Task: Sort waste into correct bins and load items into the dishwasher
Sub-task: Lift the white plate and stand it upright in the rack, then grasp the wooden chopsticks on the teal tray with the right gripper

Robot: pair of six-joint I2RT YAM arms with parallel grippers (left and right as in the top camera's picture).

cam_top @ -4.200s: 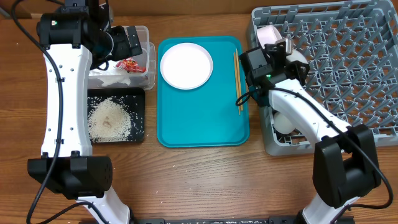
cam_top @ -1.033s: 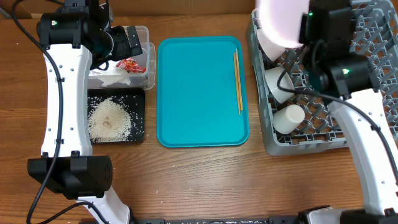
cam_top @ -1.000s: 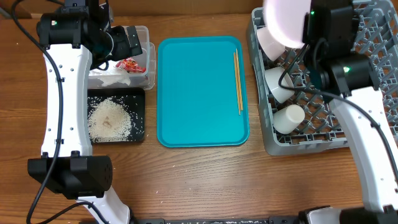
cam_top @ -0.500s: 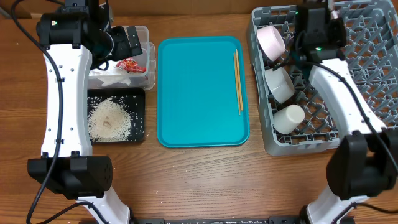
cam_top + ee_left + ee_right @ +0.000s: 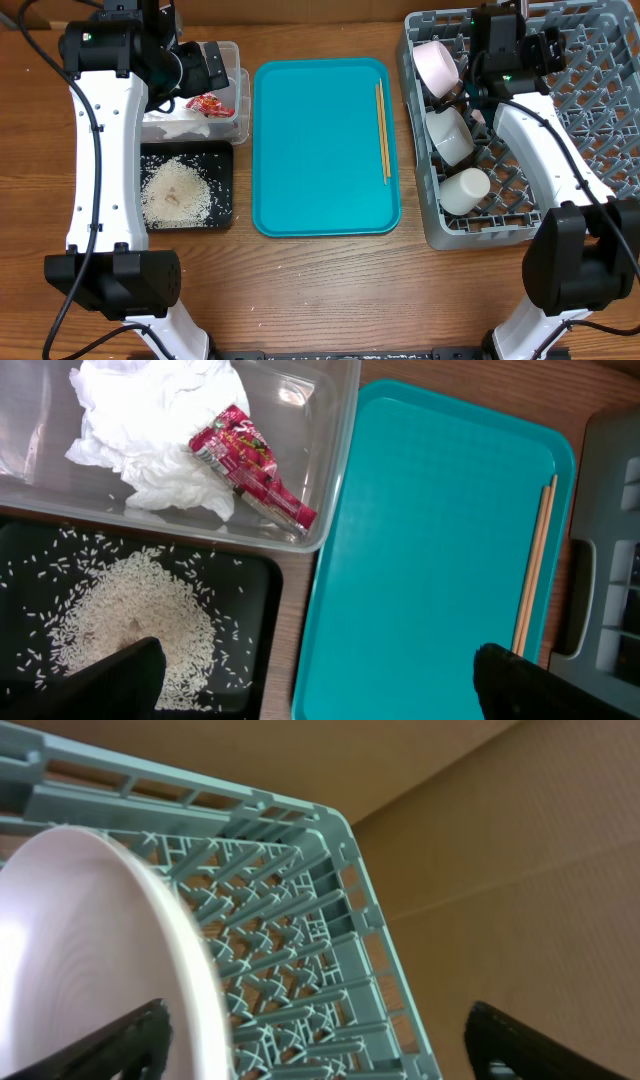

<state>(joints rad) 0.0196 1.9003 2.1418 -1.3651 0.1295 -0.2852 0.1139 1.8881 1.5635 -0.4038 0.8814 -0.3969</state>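
Brown wooden table (image 5: 320, 290) carries everything; large square grey plastic dish rack with upright pegs (image 5: 600, 150) sits on the right side; flat teal plastic serving tray (image 5: 320, 160) is in the middle, bare except for two thin wooden chopsticks (image 5: 382, 118) lying side by side along its right edge; clear rectangular plastic tub (image 5: 241, 100) is at far left, with the shallow black rectangular tray (image 5: 226, 160) just in front of it; round white plate (image 5: 436, 64) stands on edge among the pegs in the rack's far-left corner; white bowl (image 5: 450, 135) and white cup (image 5: 465, 190) lie on their sides in the same rack column; crumpled white paper napkin (image 5: 150, 430) and red-and-white crinkled wrapper (image 5: 255, 470) are inside the tub; loose white rice grains (image 5: 130, 620) are heaped in the black tray; right gripper (image 5: 320, 1040) is beside the plate with fingers spread wide, the plate rim just inside one finger, not clamped; left gripper (image 5: 320, 685) hangs over the tub and tray edge, fingers apart, holding nothing; step looks like letting go of the plate; to do it well, lift straight away from the rim without brushing it, since the plate looks propped only by pegs and could tip; chopsticks look like the last items to load, thin and flat, so a low pinch would be needed.
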